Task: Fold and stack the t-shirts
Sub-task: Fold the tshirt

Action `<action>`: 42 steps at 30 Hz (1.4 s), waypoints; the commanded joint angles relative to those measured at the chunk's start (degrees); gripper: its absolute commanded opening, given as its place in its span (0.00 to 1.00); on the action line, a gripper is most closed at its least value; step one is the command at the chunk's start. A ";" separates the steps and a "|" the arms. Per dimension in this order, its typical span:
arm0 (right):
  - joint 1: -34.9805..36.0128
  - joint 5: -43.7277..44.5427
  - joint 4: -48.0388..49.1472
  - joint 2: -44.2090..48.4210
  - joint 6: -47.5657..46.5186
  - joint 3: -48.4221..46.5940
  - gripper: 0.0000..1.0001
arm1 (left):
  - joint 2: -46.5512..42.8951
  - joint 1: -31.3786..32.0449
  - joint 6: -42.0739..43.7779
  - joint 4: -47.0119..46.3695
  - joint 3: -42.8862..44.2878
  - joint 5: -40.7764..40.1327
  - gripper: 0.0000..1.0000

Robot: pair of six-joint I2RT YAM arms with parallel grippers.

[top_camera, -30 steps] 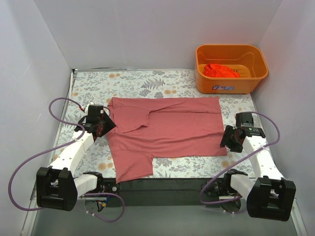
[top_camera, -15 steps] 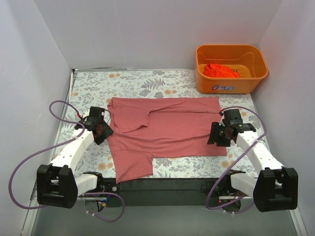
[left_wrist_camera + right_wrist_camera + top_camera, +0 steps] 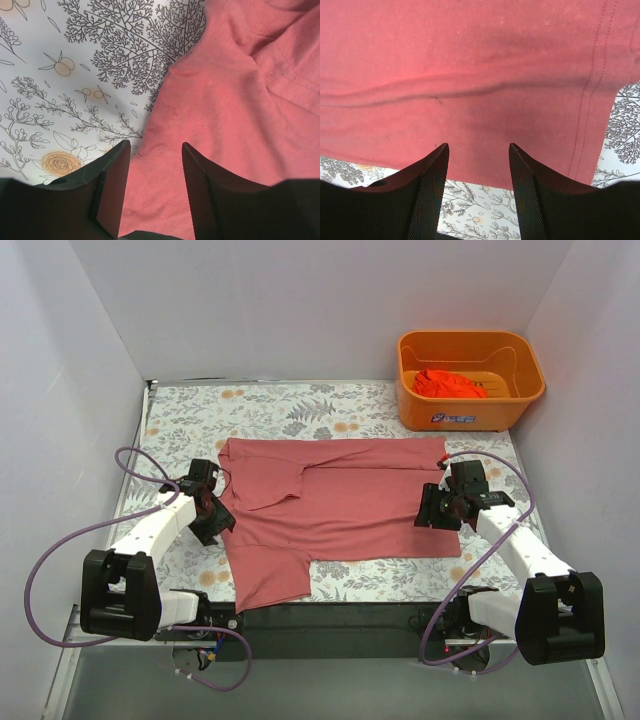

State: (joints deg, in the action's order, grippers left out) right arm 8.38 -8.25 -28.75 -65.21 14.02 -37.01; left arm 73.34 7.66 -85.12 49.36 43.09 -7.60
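Note:
A dusty pink-red t-shirt point(image 3: 335, 502) lies spread on the floral table, its upper part folded down, one sleeve hanging toward the near edge. A brighter orange-red t-shirt point(image 3: 447, 383) lies crumpled in the orange basket point(image 3: 468, 412). My left gripper point(image 3: 212, 516) is open over the pink shirt's left edge; in the left wrist view point(image 3: 155, 150) the cloth point(image 3: 240, 110) lies between the jaws. My right gripper point(image 3: 430, 512) is open over the shirt's right part; in the right wrist view point(image 3: 477, 150) the jaws straddle the shirt's near edge point(image 3: 470, 100).
The orange basket stands at the back right corner. White walls close in the left, back and right sides. The floral tablecloth point(image 3: 290, 410) shows behind the shirt and along both sides point(image 3: 75, 75). A black bar point(image 3: 330, 618) runs along the near edge.
Both arms moved: the left gripper came down and toward the near side onto the shirt's left edge, the right gripper moved left and back onto the shirt's right part.

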 commanded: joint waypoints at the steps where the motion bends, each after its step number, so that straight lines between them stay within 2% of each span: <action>1: 0.23 -0.71 2.65 1.22 -1.80 0.72 0.58 | -0.48 0.25 -0.75 1.09 -0.72 1.18 0.44; 15: 0.32 -0.80 4.49 2.45 -1.72 2.38 0.58 | 3.65 1.48 -2.15 -2.69 -4.86 1.44 0.37; 19: 0.32 -0.27 4.50 2.90 -1.72 2.74 0.58 | 4.44 2.09 -2.33 -3.48 -5.12 0.91 0.37; 27: 0.32 -0.36 4.49 2.63 -1.72 2.56 0.58 | -0.21 2.18 -2.33 -3.40 -4.68 0.83 0.37; 38: 0.23 1.57 4.23 3.69 -1.63 3.18 0.58 | 2.33 2.18 -2.42 -4.54 -5.30 0.13 0.38; 42: 0.23 4.64 3.27 4.39 -2.16 2.91 0.58 | 2.86 2.18 -2.59 -4.63 -5.47 -0.40 0.29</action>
State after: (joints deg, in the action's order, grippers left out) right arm 8.40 -6.44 -25.61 -62.35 13.02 -33.91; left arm 75.85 9.56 -86.96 45.52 38.22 -6.83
